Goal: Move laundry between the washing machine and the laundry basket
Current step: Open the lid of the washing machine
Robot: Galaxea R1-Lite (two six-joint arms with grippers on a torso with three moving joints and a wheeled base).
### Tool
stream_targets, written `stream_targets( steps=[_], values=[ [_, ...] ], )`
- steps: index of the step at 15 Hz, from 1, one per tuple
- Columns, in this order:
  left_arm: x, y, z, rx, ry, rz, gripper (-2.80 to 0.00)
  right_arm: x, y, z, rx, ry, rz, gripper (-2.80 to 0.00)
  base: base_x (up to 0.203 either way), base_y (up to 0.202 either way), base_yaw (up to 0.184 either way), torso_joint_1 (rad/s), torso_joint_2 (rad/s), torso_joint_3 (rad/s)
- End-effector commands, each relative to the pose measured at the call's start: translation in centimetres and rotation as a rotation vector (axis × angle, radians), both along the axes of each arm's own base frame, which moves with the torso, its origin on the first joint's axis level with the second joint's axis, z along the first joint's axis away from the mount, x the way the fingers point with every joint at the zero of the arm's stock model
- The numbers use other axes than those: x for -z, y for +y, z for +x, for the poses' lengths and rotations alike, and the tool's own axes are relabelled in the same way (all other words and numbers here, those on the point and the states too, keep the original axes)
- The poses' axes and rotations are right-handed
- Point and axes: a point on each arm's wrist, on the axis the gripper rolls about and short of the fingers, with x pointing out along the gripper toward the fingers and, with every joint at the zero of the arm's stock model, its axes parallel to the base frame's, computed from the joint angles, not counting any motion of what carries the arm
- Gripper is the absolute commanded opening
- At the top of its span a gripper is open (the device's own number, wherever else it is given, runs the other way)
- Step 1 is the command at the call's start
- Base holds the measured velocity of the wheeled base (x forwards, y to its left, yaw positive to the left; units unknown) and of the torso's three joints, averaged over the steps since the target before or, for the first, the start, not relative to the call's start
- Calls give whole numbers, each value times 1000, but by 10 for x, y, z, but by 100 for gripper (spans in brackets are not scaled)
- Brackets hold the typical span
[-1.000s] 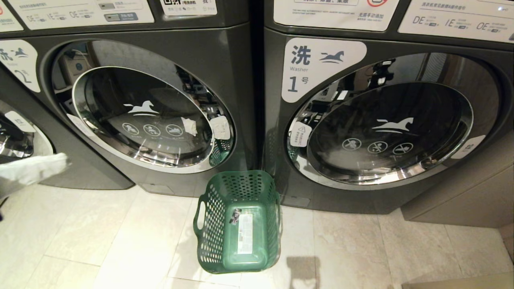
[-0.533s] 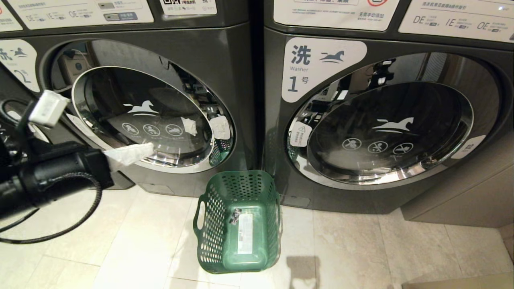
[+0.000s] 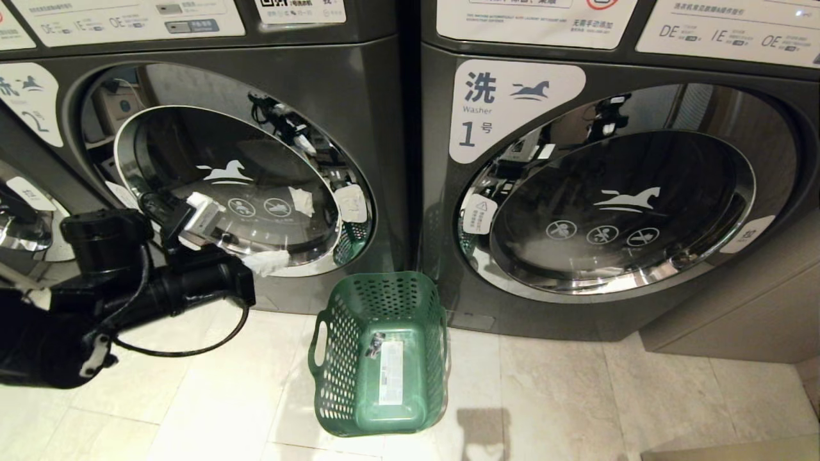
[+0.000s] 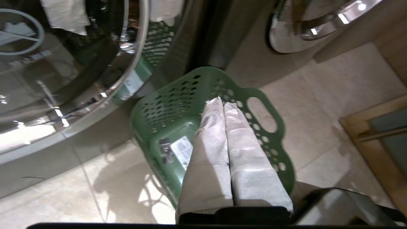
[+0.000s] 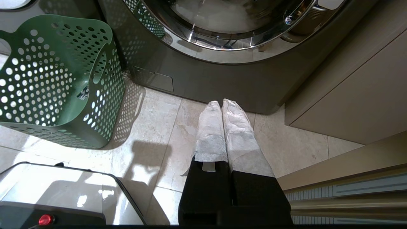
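Observation:
The washing machine marked "2" stands at the left with its round glass door closed. On the floor tiles between the two machines sits the dark green laundry basket, with a white sticker and a small dark patterned piece on its base. No laundry shows in any view. My left gripper hangs low in front of that door's lower rim, left of the basket, shut and holding nothing. In the left wrist view its wrapped fingers point over the basket. My right gripper is shut and empty above the floor.
The like machine marked "1" stands to the right of the basket, also closed. A beige cabinet fills the right corner. Another chrome door shows at the far left. My own base lies near the basket.
My left arm has swung in from the left edge, across the front of the "2" door, toward the basket. Its gripper stayed shut. Nothing else moved.

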Motion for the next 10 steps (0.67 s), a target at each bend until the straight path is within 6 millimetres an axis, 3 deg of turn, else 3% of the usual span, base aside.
stream_targets(
  steps=[1,5,10],
  values=[
    [21,1,25,-8,28,17,-280,0,0,0,-1,0,-1,-280,0,0,0,0,0,0],
    [21,8,35,-43,63,-45,-280,0,0,0,-1,0,-1,-280,0,0,0,0,0,0],
    [13,-2,54,102,6,-110,-280,0,0,0,-1,0,-1,-280,0,0,0,0,0,0]
  ],
)
